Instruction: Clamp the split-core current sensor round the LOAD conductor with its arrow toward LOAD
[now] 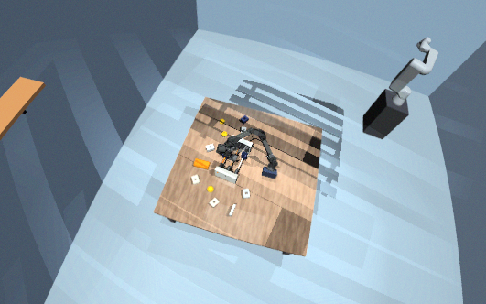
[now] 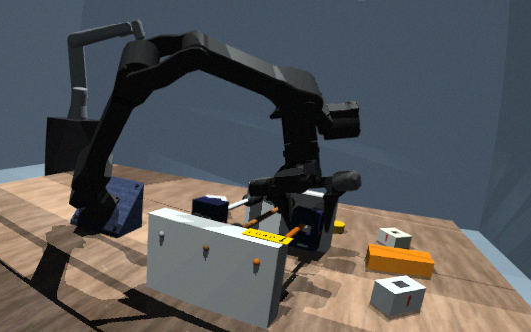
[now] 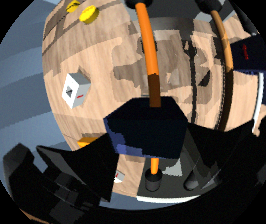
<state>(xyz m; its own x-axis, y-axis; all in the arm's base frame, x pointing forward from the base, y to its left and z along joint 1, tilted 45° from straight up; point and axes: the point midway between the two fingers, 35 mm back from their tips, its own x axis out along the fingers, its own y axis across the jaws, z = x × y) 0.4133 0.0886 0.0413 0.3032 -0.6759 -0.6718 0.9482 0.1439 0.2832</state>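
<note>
The dark blue sensor (image 2: 307, 227) (image 3: 149, 129) sits around the orange conductor (image 2: 295, 231) (image 3: 147, 42), which passes through it and ends beside the yellow LOAD marker (image 2: 267, 236). My gripper (image 2: 309, 220) (image 3: 147, 126) points down from above and is shut on the sensor, one finger on each side of it. The sensor looks upright, between the two white end panels. The fingers partly cover it, so its latch and its arrow cannot be made out.
A white end panel (image 1: 225, 174) (image 2: 215, 270) stands in front. A brown conductor (image 2: 262, 217) (image 3: 223, 40) and a white one (image 2: 238, 203) run alongside; another dark blue block (image 2: 210, 209) (image 3: 251, 55) is near the white one. An orange bar (image 1: 201, 164) (image 2: 400, 261) and white blocks (image 2: 398, 297) (image 3: 75, 90) lie nearby.
</note>
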